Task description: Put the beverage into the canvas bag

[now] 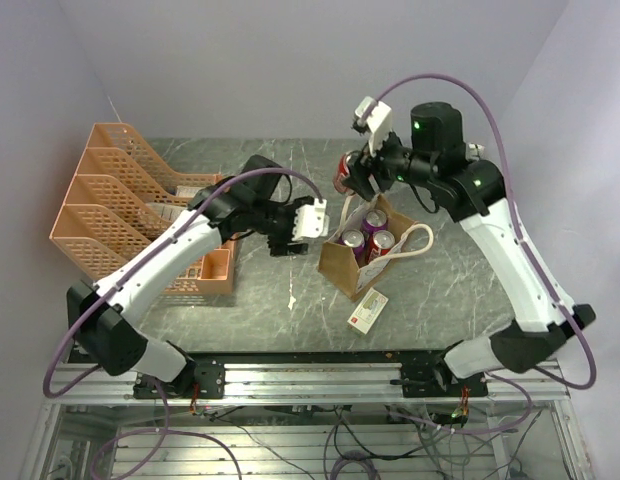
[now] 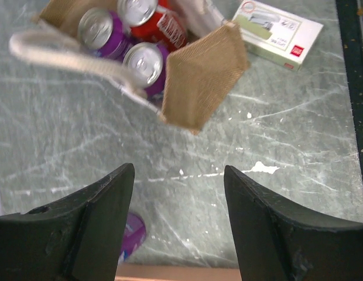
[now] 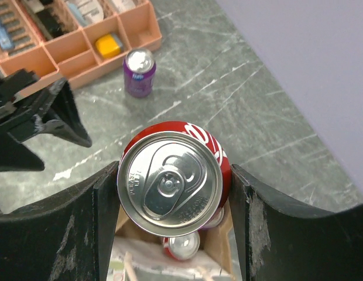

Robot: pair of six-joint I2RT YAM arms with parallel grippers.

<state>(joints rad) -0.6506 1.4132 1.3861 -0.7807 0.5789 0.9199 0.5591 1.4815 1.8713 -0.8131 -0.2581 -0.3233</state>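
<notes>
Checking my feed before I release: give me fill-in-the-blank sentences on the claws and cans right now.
The right claw is shut on the held can, coloured ___.
The left claw is ___ and holds nothing.
The lone can on the table near the orange organizer is ___.
The canvas bag shows ___ can tops.
Missing: red; open; purple; three.

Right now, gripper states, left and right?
Left gripper: open, empty.
Right gripper: closed on the red can, above the canvas bag.
</notes>
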